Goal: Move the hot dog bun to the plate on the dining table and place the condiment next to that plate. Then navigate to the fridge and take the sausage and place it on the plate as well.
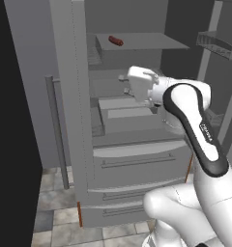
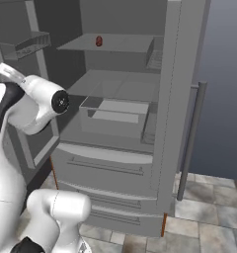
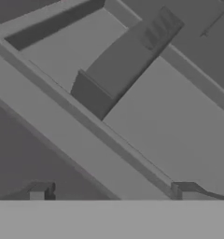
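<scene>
Hovering with jaws spread, the gripper [image 3: 111,190] faces the inside of an open fridge [image 1: 137,159] door (sausage [image 1: 115,40] on the shelf above).

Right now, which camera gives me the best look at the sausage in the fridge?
The left base view: the sausage lies lengthwise on the upper shelf of the open fridge, unobstructed. In the right base view the sausage sits farther off and end-on, a small red blob. The hand view looks at the inside of a fridge door.

We see the open fridge [image 2: 140,123] mid-frame, the sausage [image 2: 98,41] on its top shelf, upper left.
</scene>
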